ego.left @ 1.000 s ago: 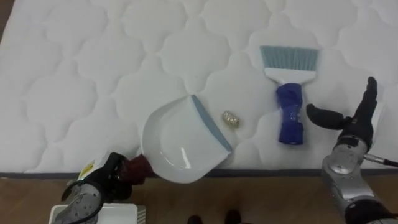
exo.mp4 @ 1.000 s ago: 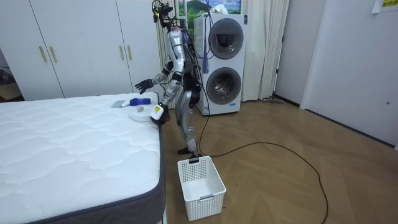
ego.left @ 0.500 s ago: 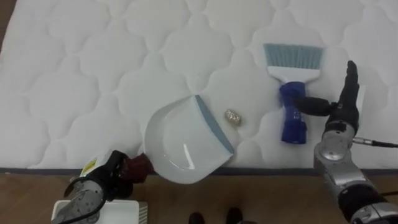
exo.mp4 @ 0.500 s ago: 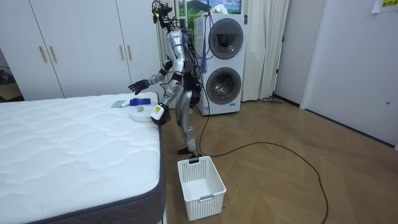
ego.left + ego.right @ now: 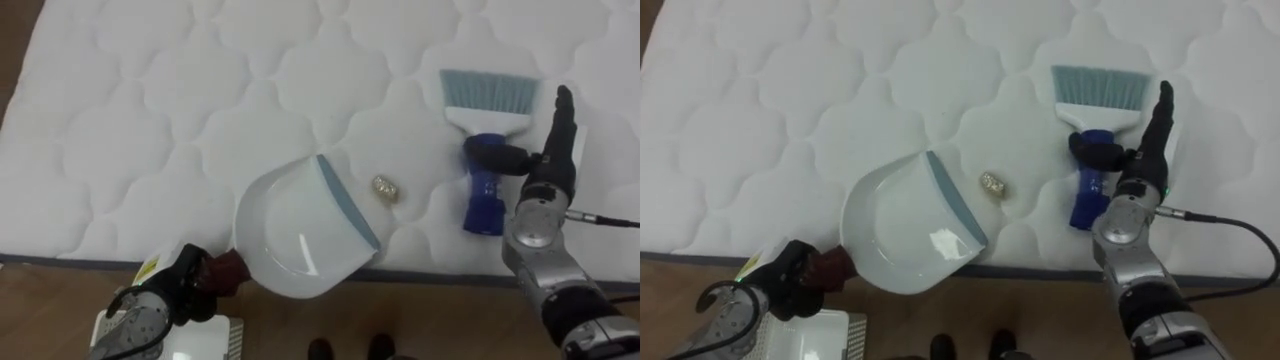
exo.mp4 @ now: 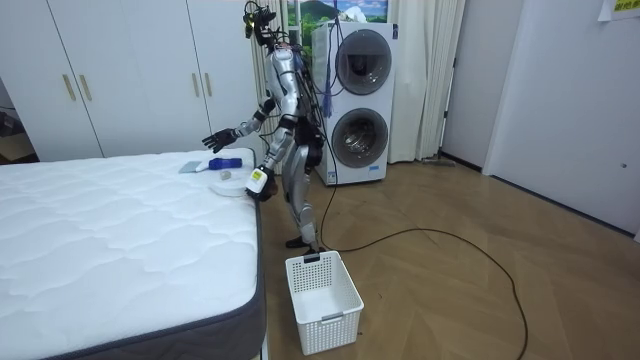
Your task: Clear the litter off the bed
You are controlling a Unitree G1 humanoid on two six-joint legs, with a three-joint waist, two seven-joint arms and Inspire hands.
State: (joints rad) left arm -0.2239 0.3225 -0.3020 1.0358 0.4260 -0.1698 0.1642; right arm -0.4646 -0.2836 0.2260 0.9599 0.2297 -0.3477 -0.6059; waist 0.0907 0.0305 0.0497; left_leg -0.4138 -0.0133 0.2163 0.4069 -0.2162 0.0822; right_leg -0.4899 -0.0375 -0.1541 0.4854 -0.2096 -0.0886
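Brush: lies flat on the bed; long axis runs away from the robot, pale bristles at the far end, blue handle toward the near edge.
Right robot hand: wide, fingers straight just right of the brush, thumb across its handle.
Dustpan: white, at the near edge, lip facing the scrap.
Scrap: small, crumpled, between dustpan and brush.
Left robot hand: clenched round the dustpan's dark red handle.
Basket: on the floor beside the bed.

white wardrobes, stacked washers (beside curtains), wooden floor.
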